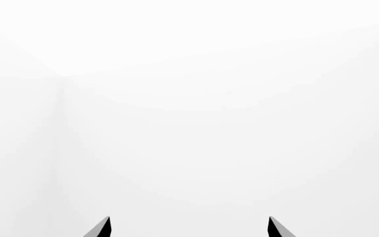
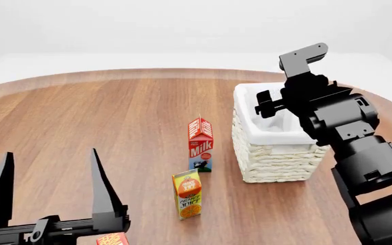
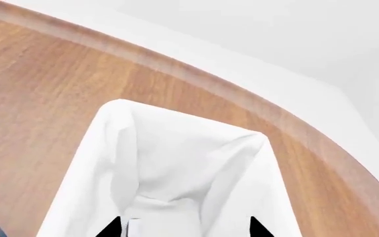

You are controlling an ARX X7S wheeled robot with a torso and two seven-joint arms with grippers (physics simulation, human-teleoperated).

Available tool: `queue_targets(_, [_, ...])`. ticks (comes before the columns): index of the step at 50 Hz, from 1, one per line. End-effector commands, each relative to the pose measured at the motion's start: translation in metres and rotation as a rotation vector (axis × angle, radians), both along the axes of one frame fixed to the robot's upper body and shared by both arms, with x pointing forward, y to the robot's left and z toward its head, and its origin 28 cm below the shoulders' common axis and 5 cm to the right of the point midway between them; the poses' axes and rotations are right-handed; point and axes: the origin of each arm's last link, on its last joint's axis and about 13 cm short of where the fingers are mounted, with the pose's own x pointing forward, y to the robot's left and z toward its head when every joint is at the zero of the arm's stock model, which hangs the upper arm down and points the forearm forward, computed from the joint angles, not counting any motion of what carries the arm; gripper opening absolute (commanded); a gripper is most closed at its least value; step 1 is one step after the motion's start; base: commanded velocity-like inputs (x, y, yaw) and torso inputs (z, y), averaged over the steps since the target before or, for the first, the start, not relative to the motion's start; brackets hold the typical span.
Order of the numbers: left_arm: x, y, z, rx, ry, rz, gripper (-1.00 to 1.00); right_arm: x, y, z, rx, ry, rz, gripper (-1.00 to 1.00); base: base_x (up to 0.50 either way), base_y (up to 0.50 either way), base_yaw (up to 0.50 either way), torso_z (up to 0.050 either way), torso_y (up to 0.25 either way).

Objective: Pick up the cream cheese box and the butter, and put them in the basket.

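**Right arm over basket; butter unpicked at the near table edge**

While the right gripper (image 2: 267,108) hangs over the open top of the basket (image 2: 277,153), the step in hand reads as a drop or a check at the basket, with the butter pick not yet made.

- Basket: white wicker with cloth lining, standing on the round wooden table (image 2: 80,117) toward its right edge. The right wrist view looks straight down into the lining (image 3: 176,163); white cloth and a white box with dark print show there.
- Cream cheese box: partly seen, lying in the basket below the right gripper.
- Butter (image 2: 112,239): a red-orange corner with yellow marks shows at the near edge of the table, just beside the left gripper (image 2: 49,191) and partly hidden by it.
- Right gripper: tips (image 3: 115,228) apart in the wrist view, nothing between them.
- Left gripper: the two long fingers stand wide apart in the head view, nothing held; its wrist view shows only blank white beyond the tips (image 1: 100,228), so it points away from the table.
- Milk carton (image 2: 201,144) and orange juice carton (image 2: 188,194): upright near the table's middle, left of the basket; not task items.

Next move, as judged: turn the left gripper down onto the butter, close on its narrow faces, then carry it past both cartons to the basket.
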Motion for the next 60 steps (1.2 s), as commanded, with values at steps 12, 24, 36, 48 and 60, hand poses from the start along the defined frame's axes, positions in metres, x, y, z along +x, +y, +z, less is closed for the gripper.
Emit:
queue_targets(12, [0.0,0.001,0.002,0.001,-0.037,0.008,1.0,0.001,0.006,0.002,0.009,-0.01,0.031,1.0,0.0,0.0,0.0,0.0,0.0])
queue_targets(24, [0.0,0.002,0.003,0.0,-0.037,0.009,1.0,0.002,0.008,0.006,0.002,-0.018,0.039,1.0,0.0,0.0,0.0,0.0,0.0])
queue_targets(36, [-0.001,0.001,0.003,0.001,-0.037,0.005,1.0,-0.01,0.019,0.022,-0.014,-0.06,0.114,1.0,0.0,0.0,0.0,0.0,0.0])
queue_targets(48, [0.0,0.001,0.003,0.001,-0.037,0.004,1.0,-0.028,0.028,0.029,-0.054,-0.085,0.191,1.0,0.0,0.0,0.0,0.0,0.0])
queue_targets(60, [-0.001,0.0,0.002,0.003,-0.035,-0.001,1.0,-0.053,0.036,0.038,-0.088,-0.116,0.264,1.0,0.0,0.0,0.0,0.0,0.0])
